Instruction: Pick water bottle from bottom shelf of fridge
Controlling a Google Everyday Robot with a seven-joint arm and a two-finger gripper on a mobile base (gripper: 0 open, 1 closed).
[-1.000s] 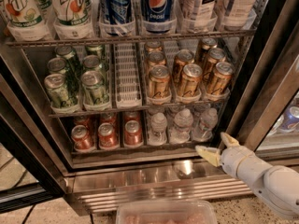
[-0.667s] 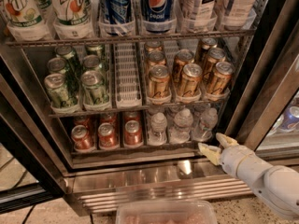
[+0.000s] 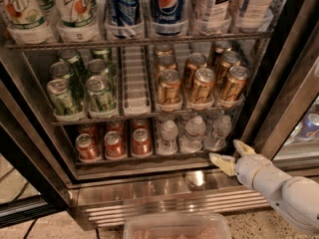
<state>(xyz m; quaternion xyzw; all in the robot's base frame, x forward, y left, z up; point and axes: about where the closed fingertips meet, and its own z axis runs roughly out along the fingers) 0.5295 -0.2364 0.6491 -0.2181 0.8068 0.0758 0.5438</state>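
Note:
The fridge (image 3: 164, 195) stands open in front of me. Its bottom shelf (image 3: 149, 158) holds three orange-red cans on the left and three small clear water bottles on the right. The water bottle (image 3: 219, 131) furthest right stands upright with its white cap up, and two more (image 3: 168, 136) stand beside it. My gripper (image 3: 233, 156) is at the lower right, just in front of the shelf's steel lip, below and to the right of the nearest bottle. Its two yellowish fingers are spread open and hold nothing.
Green cans (image 3: 62, 96) and gold cans (image 3: 202, 83) fill the tier above, with an empty white lane (image 3: 134, 81) between. Tall soda bottles (image 3: 167, 6) stand on top. The black-edged door frame (image 3: 284, 88) rises just right of my gripper. A clear plastic tub (image 3: 177, 227) sits at the bottom.
My gripper has barely moved and is still near the right end of the bottom shelf. The bottles and cans have not moved.

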